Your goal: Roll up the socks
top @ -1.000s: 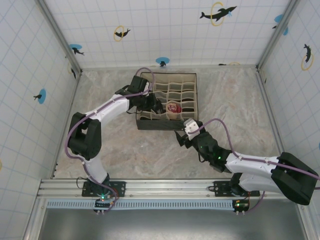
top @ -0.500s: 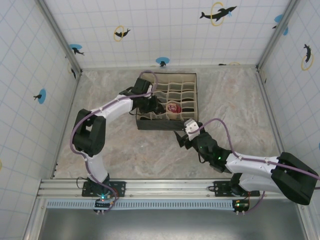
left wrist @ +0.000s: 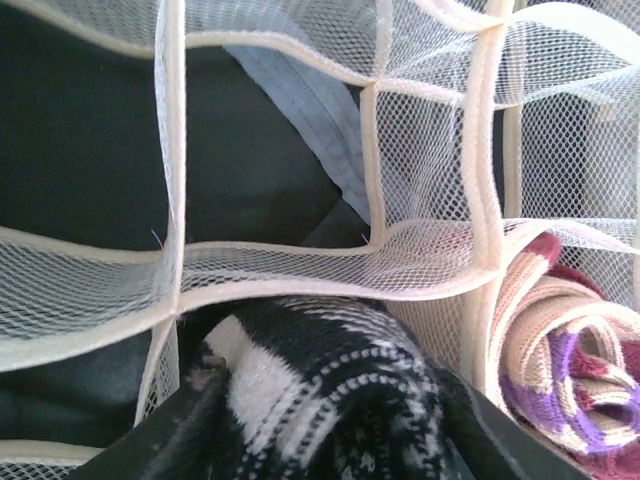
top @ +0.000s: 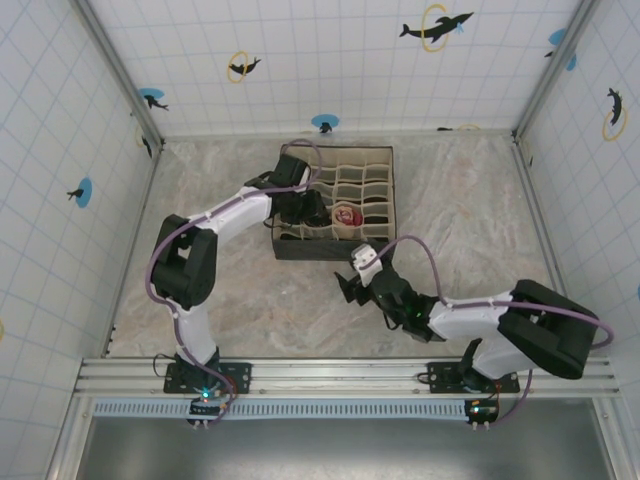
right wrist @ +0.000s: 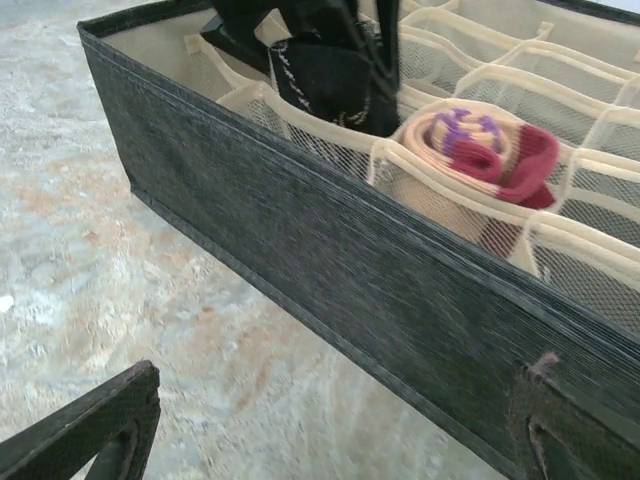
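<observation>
Sitting btwn left claw (left wrist: 322, 452) jaws: striped sock (left wrist: 325, 385).

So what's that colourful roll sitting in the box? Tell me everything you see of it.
It's a tan sock, knitted, rolled into a spiral with purple-white stripes at its centre and a dark red toe outside. It stands on end in one mesh compartment of the organiser box, pressing its walls, next to the black-white sock.

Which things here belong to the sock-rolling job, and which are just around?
Job: black-and-white patterned fabric sock, in a mesh cell; tan rolled fabric sock with dark red and purple stripes, in the neighbouring cell.
Bystanders: beige mesh-celled fabric organiser box with dark outer walls, holding both; marbled tabletop; white tiled walls with dolphin stickers.
</observation>
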`<action>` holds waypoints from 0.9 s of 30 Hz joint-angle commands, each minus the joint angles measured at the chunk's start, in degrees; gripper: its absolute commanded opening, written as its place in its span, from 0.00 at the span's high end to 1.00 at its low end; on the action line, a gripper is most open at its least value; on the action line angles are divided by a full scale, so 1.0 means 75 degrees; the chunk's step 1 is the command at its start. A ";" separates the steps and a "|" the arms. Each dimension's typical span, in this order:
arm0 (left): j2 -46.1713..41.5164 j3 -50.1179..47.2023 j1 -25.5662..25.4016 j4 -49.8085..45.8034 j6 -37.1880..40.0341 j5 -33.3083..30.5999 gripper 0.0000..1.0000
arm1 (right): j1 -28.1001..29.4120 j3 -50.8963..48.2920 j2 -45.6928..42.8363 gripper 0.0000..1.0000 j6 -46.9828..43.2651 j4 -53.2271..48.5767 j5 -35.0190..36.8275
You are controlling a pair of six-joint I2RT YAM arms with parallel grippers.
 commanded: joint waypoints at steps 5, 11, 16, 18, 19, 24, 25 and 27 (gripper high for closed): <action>-0.0136 0.0704 -0.0038 -0.0578 0.0303 -0.0021 0.29 | 0.0103 0.1181 0.1163 0.09 0.0511 0.0913 0.0463; -0.0329 0.1296 -0.0041 -0.1002 0.0344 0.0093 0.27 | 0.0057 0.1774 0.1870 0.08 0.0670 0.0963 0.0568; -0.0446 0.1862 0.0023 -0.1562 0.0539 0.0067 0.26 | -0.0134 0.1978 0.2293 0.08 0.1132 0.1026 0.0472; -0.0502 0.1932 0.0140 -0.1708 0.0562 0.0139 0.27 | -0.0249 0.2069 0.2478 0.08 0.1286 0.1011 0.0479; -0.0542 0.1910 0.0222 -0.1743 0.0558 0.0205 0.26 | -0.0328 0.2134 0.2591 0.08 0.1345 0.1010 0.0462; -0.0882 0.1422 0.0625 -0.1638 0.0601 0.0286 0.26 | -0.0695 0.2532 0.3032 0.08 0.1484 0.1071 0.0257; -0.0993 0.1262 0.0642 -0.1540 0.0595 0.0262 0.26 | -0.0765 0.2662 0.3133 0.08 0.1453 0.1048 0.0185; -0.1257 0.0851 0.0985 -0.1273 0.0594 0.0248 0.25 | -0.0840 0.2915 0.3285 0.08 0.1334 0.0971 0.0074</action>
